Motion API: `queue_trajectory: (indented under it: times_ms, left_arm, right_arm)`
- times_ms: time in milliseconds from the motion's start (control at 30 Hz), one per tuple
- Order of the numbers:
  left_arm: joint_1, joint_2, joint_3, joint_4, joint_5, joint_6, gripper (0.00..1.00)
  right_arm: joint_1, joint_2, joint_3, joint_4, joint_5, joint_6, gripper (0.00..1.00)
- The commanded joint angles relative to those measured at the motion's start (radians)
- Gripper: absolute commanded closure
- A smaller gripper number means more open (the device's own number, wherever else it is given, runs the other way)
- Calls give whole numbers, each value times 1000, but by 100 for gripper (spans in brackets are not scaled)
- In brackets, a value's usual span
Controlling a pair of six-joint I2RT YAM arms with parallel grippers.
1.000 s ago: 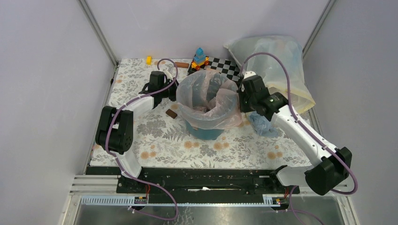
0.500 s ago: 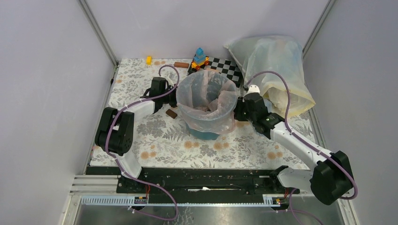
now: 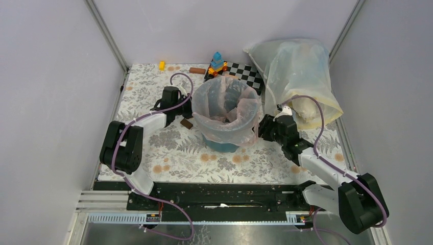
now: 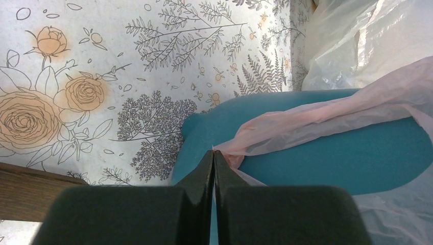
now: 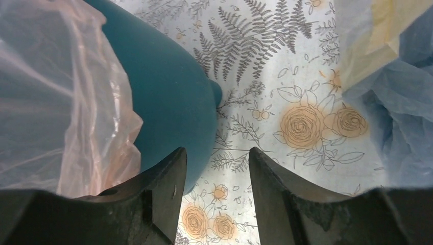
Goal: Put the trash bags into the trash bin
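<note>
Teal trash bin mid-worktop, pink trash bag draped over rim. Left jaws at bin's 9 o'clock, pressed together, pinching bag edge. Right jaws at 3 o'clock, parted, empty.

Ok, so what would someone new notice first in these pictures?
Mid-table stands the teal bin with a pink bag draped over its rim. The left gripper is shut on the bag's edge against the bin's side, and the right gripper is open beside the bin. A big stuffed clear bag fills the far right corner.
</note>
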Motion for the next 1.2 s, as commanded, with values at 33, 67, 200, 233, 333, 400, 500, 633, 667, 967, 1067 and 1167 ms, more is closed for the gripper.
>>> queue_trajectory:
  times_ms: [33,67,200,233,333,400,500,633,667,967,1067,1167]
  left_arm:
    - [-3,-41,-19,54,-11,7,100]
    - [-3,-43,-19,54,-11,7,100]
    - [-3,-72,-28,57,-36,4,100]
    - [-3,-85,-38,65,-54,-2,100]
    - [-2,-130,-65,86,-103,-16,99]
    - [-2,-149,-80,100,-121,-24,98]
    - [-2,-160,-92,110,-124,-32,98]
    - [-2,-164,-93,108,-116,-31,98]
    - [-2,-166,-95,107,-119,-30,98]
    - [-1,-111,-130,132,-111,-29,98]
    - [0,-88,-131,145,-102,-34,99]
    - [-1,-77,-131,147,-101,-31,99]
  right_arm:
    - [-15,-85,13,32,7,4,37]
    - [-15,-125,12,1,58,-2,34]
    - [-16,-293,11,-114,193,-26,30]
    - [-15,-338,18,-138,210,-36,30]
    - [-15,-409,46,-173,210,-51,27]
    - [-15,-435,53,-158,144,-57,22]
    - [-15,-417,57,-108,40,-54,17]
    - [-15,-299,93,-106,-38,-53,22]
    - [-16,-274,97,-104,-44,-51,24]
    - [-15,-103,38,-21,10,8,84]
    - [-15,-35,8,58,-34,40,97]
    - [-15,37,-11,133,-86,72,100]
